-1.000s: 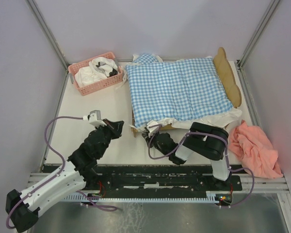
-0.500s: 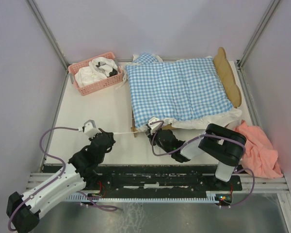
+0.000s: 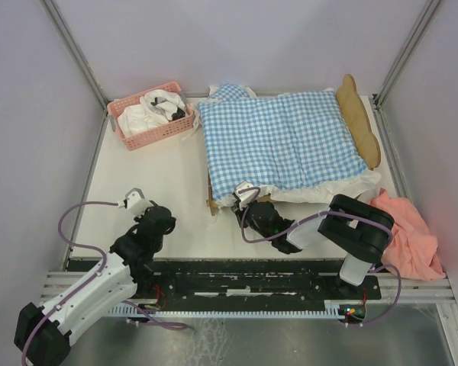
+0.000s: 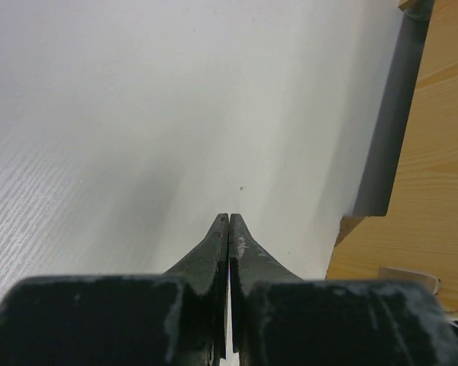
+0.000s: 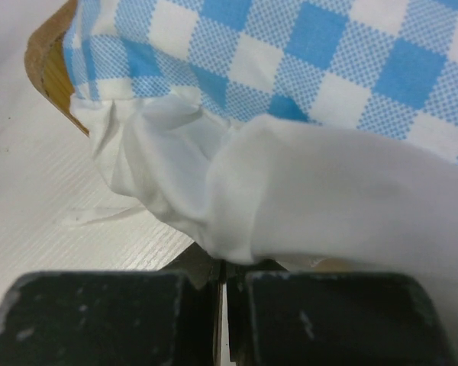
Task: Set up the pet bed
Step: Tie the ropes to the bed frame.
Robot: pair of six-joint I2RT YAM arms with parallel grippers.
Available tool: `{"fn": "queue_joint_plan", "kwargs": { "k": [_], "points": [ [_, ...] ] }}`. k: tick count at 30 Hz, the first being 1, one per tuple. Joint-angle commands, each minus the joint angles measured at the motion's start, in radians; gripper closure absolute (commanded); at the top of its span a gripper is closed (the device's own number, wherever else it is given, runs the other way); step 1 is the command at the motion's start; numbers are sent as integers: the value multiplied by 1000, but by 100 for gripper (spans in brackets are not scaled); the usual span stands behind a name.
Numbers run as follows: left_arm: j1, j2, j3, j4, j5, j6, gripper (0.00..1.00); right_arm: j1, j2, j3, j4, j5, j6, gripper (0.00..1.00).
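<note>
The pet bed [image 3: 360,122] lies at the back right of the white table, its wavy wooden headboard on the right. Blue-white gingham bedding [image 3: 278,141] covers it, and a white ruffle [image 3: 328,187] hangs over the front rail. My right gripper [image 3: 241,198] is shut at the bed's front left corner. In the right wrist view the right gripper [image 5: 221,268] has its tips tucked under the ruffle [image 5: 290,198], beside the wooden corner [image 5: 42,61]. My left gripper [image 3: 166,219] is shut and empty over bare table; in its own view the left gripper [image 4: 229,219] has the bed's wood [image 4: 443,191] to its right.
A pink basket [image 3: 164,131] with white cloths stands at the back left. A peach cloth [image 3: 401,229] lies crumpled at the right, next to the right arm. Metal frame posts and grey walls close in the table on three sides.
My left arm has drawn back to the left and toward its base, away from the bed. The right arm's elbow has swung right while its gripper stayed at the bed's corner.
</note>
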State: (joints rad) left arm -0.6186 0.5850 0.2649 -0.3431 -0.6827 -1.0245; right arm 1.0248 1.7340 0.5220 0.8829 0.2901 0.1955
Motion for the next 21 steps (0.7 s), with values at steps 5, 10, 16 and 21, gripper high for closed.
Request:
{"fn": "queue_joint_plan", "kwargs": {
  "k": [5,10,16,21],
  "points": [
    [17,3,-5,170,75,77,93,-40,-29,53,-36,-87,1,91],
    [17,-36,-6,248,152,175,65,-39,-82,63,-170,-186,32,79],
    [17,-28,23,387,335,326,47,-38,-266,97,-559,-362,55,58],
    [16,72,42,502,511,360,44,-38,-484,159,-863,-337,87,47]
  ]
}}
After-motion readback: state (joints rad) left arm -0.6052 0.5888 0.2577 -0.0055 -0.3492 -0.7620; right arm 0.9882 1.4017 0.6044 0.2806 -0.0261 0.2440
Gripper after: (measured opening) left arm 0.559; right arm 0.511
